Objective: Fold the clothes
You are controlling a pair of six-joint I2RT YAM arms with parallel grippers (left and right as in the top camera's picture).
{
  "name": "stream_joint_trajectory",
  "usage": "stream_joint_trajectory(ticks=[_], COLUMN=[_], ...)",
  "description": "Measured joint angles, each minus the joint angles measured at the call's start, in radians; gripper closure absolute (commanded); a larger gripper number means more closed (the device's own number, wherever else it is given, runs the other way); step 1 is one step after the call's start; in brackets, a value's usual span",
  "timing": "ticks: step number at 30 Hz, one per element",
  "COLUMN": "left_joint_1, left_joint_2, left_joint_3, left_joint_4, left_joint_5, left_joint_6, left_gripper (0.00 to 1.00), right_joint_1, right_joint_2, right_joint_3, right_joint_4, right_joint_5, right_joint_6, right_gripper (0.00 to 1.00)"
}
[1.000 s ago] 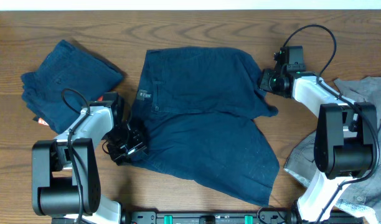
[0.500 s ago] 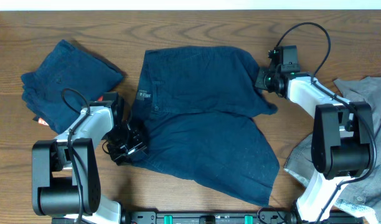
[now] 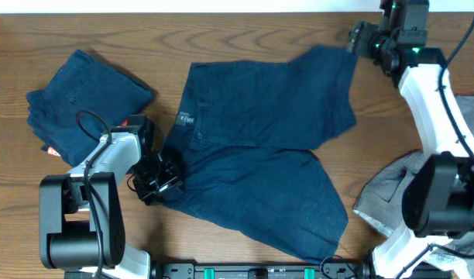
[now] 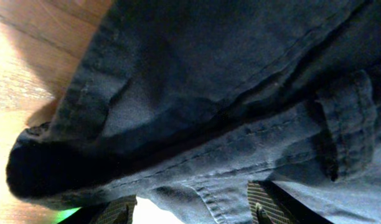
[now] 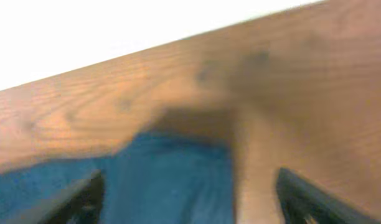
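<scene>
One navy pair (image 3: pixel 86 93) folded at 10 o'clock; second pair (image 3: pixel 260 155) mid-fold; grey pair (image 3: pixel 380 203) waiting; right gripper (image 3: pixel 356 36) spread; left gripper (image 3: pixel 161 180) half open.

The spread navy shorts (image 3: pixel 260 155) are matt woven cloth with raised stitched seams, lying on a smooth, faintly glossy wood-grain table (image 3: pixel 90 31).
</scene>
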Motion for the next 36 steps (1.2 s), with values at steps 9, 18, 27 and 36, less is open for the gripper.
stream_joint_trajectory(ticks=[9,18,27,36], left_joint_1=[0.001,0.001,-0.027,-0.166], left_joint_2=[-0.015,-0.136,-0.193,-0.135], left_joint_3=[0.034,0.050,0.055,0.059], left_joint_4=[0.048,0.111,0.373,0.608], left_joint_5=[0.068,0.087,0.133,0.084], left_joint_6=[0.079,0.104,0.109,0.122], left_gripper=[0.33,0.38,0.45,0.48], right_joint_1=[0.006,0.178,0.293,0.320], right_joint_2=[0.015,0.015,0.016,0.016], right_joint_3=[-0.018,-0.117,-0.303,-0.414], right_joint_4=[-0.585,-0.781,-0.656,-0.563], right_joint_5=[-0.005,-0.082,-0.109,-0.118], right_joint_6=[-0.021,-0.095,-0.036,0.002], right_gripper=[0.08,0.11,0.21,0.99])
